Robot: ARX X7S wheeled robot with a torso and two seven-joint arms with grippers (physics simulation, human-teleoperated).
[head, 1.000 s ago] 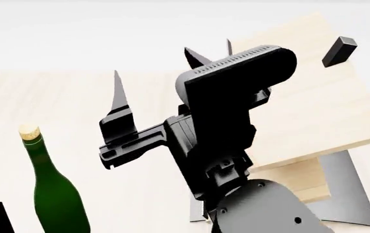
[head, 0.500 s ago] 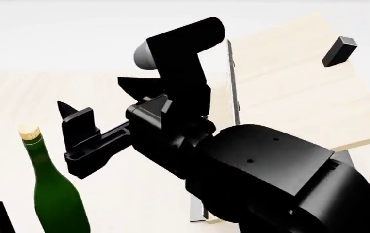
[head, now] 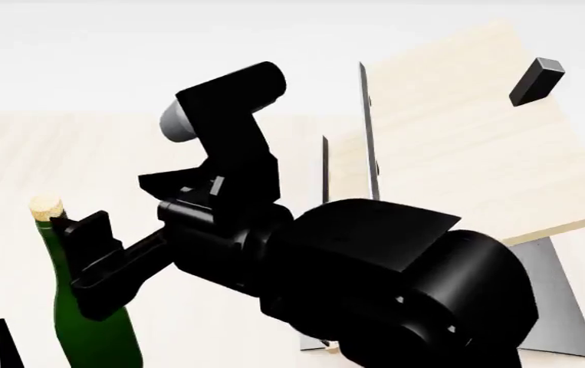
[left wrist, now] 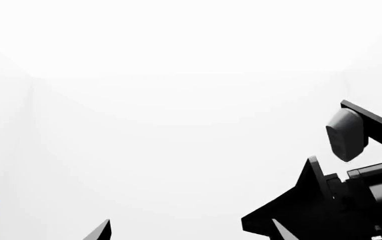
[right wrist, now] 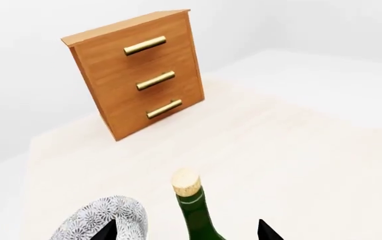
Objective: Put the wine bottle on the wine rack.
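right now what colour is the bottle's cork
Tan, clearest in the right wrist view: cork on the green bottle.

The wine bottle (right wrist: 192,205) is seen upright on the pale table (right wrist: 298,150), cork uppermost, between two dark fingertips (right wrist: 266,231) of the right hand (right wrist: 187,232). A patterned grey bowl (right wrist: 104,222) sits just beside it. A reddish-brown cabinet (right wrist: 137,75) with three brass handles stands near the table's far edge.

**Colours and patterns on the pale table**

Wine bottle (head: 87,322): dark green glass, tan speckled cork, thin pale ring at the neck. Wine rack (head: 456,146): pale wood boards, dark metal edges, black peg, grey base. Table (head: 26,153): cream wood grain. Cabinet (right wrist: 140,75): reddish-brown wood, brass handles. Bowl (right wrist: 100,222): grey with white floral print. Right hand (head: 93,261): matte black. Walls: plain white.
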